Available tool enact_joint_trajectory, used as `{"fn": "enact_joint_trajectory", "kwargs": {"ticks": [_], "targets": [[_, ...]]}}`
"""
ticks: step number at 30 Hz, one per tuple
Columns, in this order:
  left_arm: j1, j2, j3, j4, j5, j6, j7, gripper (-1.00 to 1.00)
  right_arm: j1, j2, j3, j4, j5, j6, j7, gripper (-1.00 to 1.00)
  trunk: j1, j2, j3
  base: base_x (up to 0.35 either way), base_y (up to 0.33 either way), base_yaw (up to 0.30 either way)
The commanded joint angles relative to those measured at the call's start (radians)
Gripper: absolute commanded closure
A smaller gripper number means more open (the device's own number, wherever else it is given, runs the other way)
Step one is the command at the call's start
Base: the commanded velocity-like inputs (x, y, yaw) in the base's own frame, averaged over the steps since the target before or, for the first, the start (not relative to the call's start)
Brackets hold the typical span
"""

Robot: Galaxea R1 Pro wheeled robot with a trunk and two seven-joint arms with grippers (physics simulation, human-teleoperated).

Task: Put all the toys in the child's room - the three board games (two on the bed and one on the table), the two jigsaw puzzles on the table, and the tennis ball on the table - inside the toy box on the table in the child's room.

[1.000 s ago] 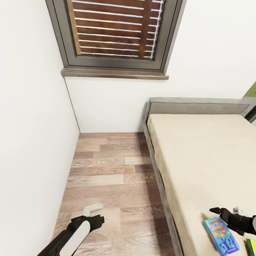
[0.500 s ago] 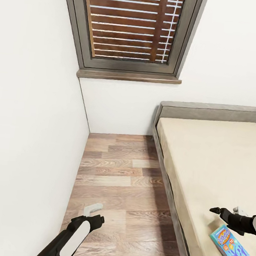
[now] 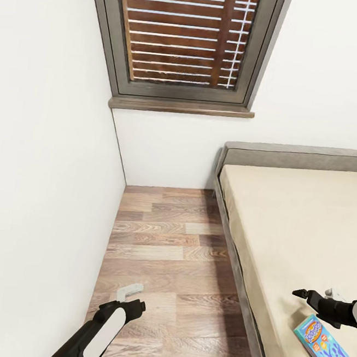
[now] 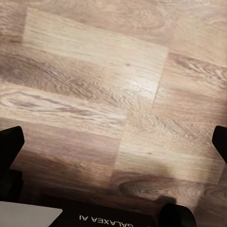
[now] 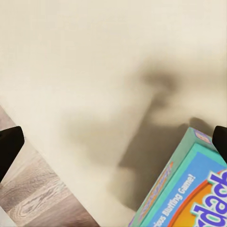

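From where I stand, the robot faces a corner of the room, with a slatted window (image 3: 185, 36) at twelve o'clock above a wooden sill and a strip of wood-plank floor (image 3: 165, 254) running between the white wall and the bed (image 3: 300, 224). The bed fills the three o'clock side, its beige mattress bare but for a blue board game (image 3: 321, 346) lying flat near the bed's floor-side edge at about four o'clock. The right gripper (image 3: 312, 294) hangs just above the mattress, close beside the far end of that box and not touching it; in the right wrist view the jaws stand wide apart, with the box's corner (image 5: 189, 189) and the arm's shadow below them. The left gripper (image 3: 130, 297) hovers low over the floor at about seven o'clock, holding nothing; in the left wrist view its jaws are spread wide, with bare planks (image 4: 113, 94) between the two dark fingertips (image 4: 10, 144).
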Motion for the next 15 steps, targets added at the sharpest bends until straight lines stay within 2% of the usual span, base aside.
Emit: {"fn": "enact_joint_trajectory", "kwargs": {"ticks": [1, 15], "targets": [[-0.001, 0.0, -0.002, -0.002, 0.009, 0.001, 0.009, -1.0, -0.001, 0.0, -0.004, -0.001, -0.007, 0.007, -0.002, -1.0, 0.0, 0.0, -0.001, 0.0, 0.0, 0.007], [-0.001, 0.0, -0.002, -0.001, 0.008, 0.001, 0.009, -1.0, -0.002, -0.005, -0.006, -0.001, -0.007, 0.005, -0.003, -1.0, 0.0, 0.0, -0.001, -0.001, -0.001, 0.003]]}}
